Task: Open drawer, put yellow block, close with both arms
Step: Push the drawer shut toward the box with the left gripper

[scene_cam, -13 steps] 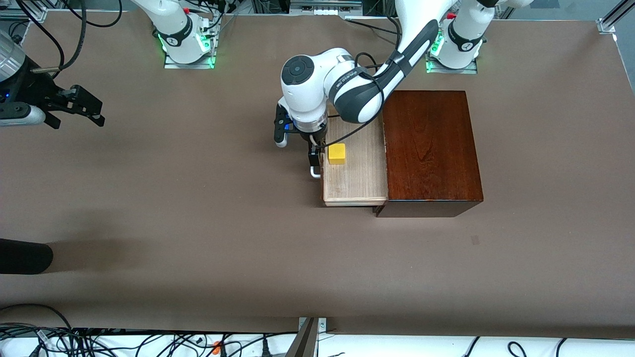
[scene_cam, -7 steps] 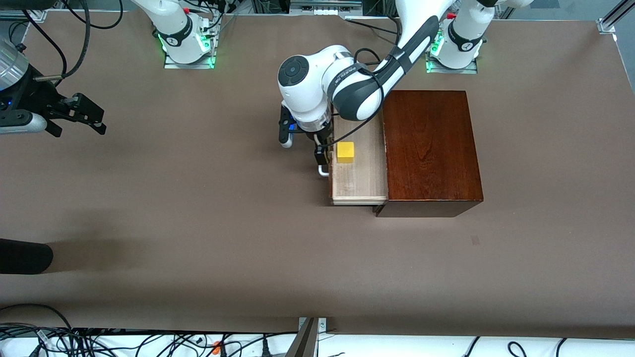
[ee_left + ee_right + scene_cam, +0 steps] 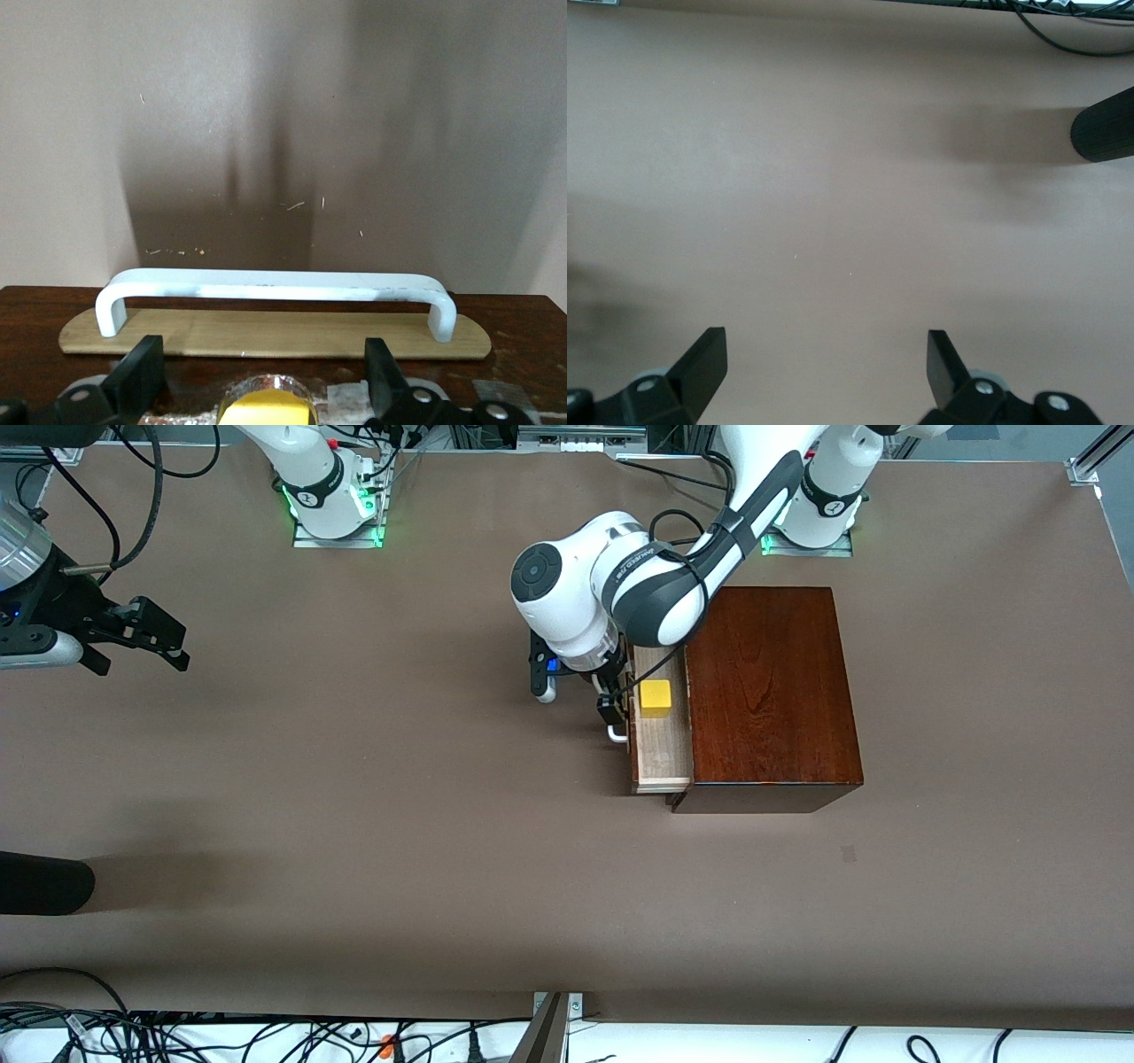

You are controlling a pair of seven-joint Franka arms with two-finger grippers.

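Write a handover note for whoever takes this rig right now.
Left gripper: open, at the handle on the drawer's front, gripping nothing.
Right gripper: open, empty, waiting over bare table at the right arm's end.
Block: in the drawer, beside the box.
Done: drawer opened, block put in.
Left: the drawer still sticks partly out of the box; push it fully in, then pull the left arm clear.

Left hand (image 3: 613, 710) low at the drawer front, fingers spread, right hand (image 3: 168, 640) raised, waiting, fingers apart
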